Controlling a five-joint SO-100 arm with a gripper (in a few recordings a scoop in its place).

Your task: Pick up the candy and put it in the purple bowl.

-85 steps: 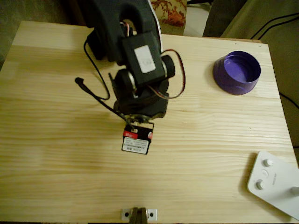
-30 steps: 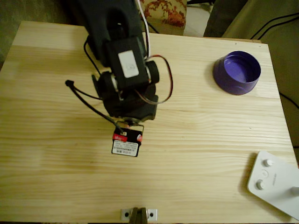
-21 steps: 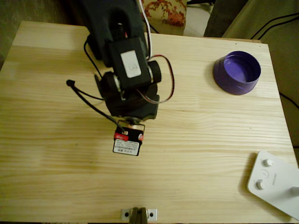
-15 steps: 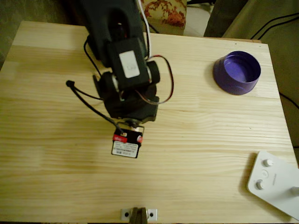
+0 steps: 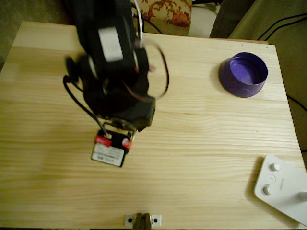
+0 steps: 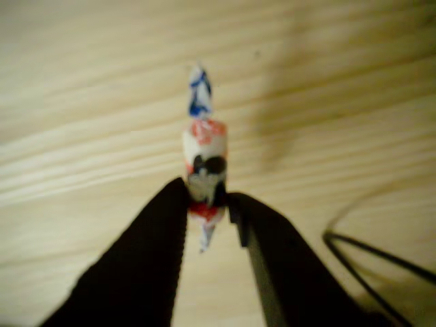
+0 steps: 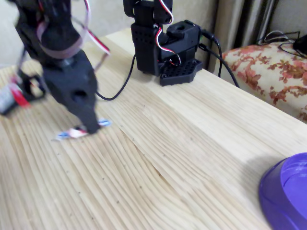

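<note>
The gripper point(image 6: 208, 204) has its 2 black fingers point(image 6: 160, 238) pinched on the middle of the candy point(image 6: 204, 163), low over the wooden table point(image 7: 192, 143), so both twisted ends stick out. The purple bowl point(image 5: 243, 74) sits well apart, awaiting the drop.

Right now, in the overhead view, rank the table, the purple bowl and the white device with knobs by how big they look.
1. The table, by far the largest.
2. The white device with knobs and the purple bowl look alike in size; the device is cut off at the frame edge, so I won't rank them.
</note>
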